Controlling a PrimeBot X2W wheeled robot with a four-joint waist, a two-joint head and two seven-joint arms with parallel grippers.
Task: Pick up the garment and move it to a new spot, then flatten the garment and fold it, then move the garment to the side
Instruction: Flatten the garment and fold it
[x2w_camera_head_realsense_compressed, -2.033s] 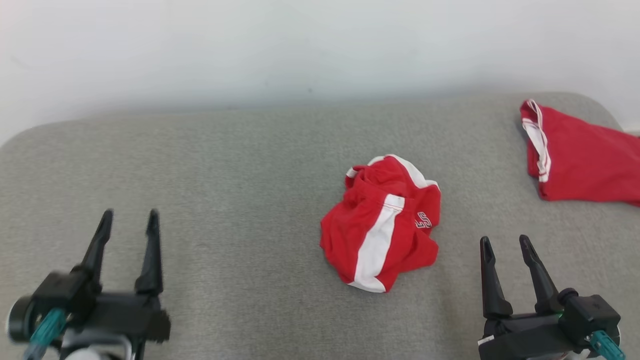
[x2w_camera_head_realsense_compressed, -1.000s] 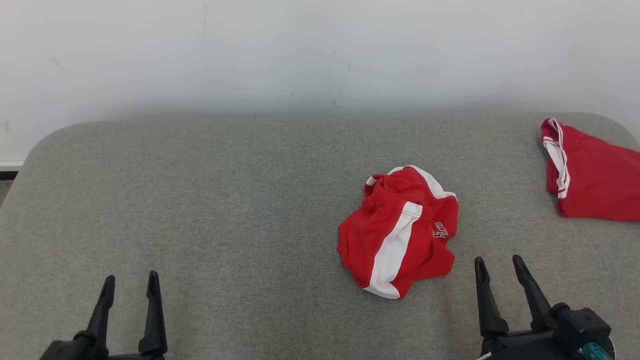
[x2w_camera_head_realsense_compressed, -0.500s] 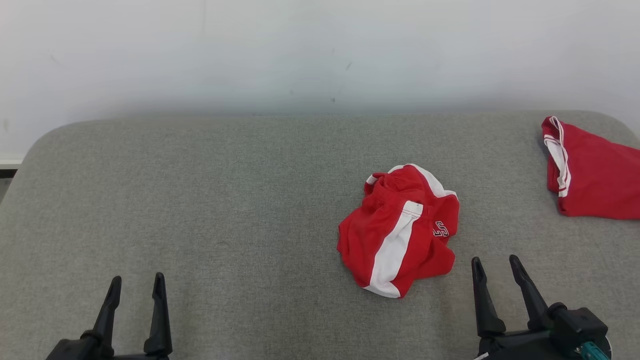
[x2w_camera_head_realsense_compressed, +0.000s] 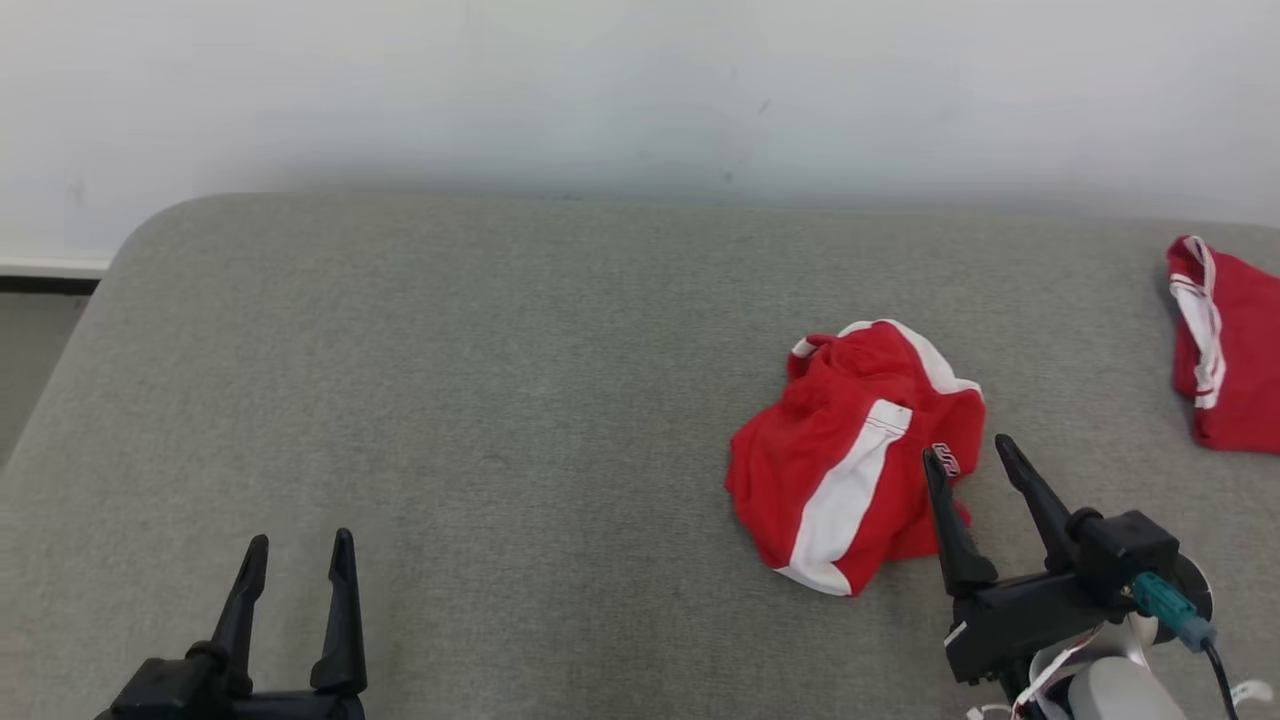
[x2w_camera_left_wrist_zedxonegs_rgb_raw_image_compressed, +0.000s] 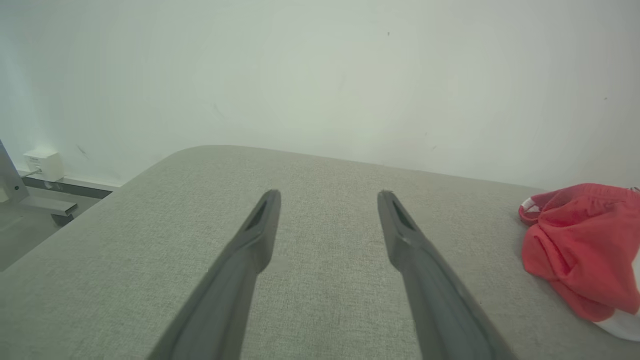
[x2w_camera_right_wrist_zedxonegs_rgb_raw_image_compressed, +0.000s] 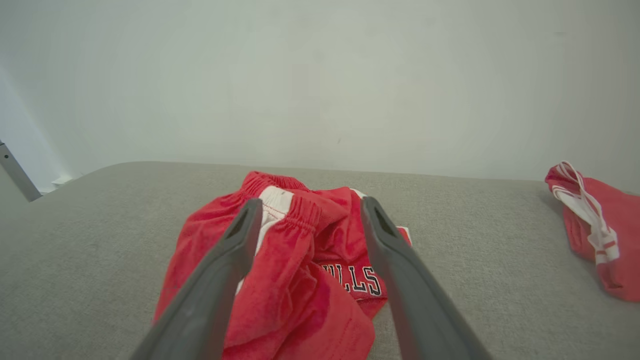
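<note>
Head view: crumpled red-and-white fabric shorts (x2w_camera_head_realsense_compressed: 840, 450) on grey padded surface (x2w_camera_head_realsense_compressed: 450, 400); right gripper (x2w_camera_head_realsense_compressed: 966, 448) spread, empty, just beside shorts; left gripper (x2w_camera_head_realsense_compressed: 301, 537) spread, empty, well apart.

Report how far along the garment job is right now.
Done: nothing yet; the crumpled red garment lies bunched on the grey surface. In hand: the right gripper, open, is at its near edge without gripping; the left gripper is open, well apart. Left: pick up, move, flatten, fold, set aside.
</note>
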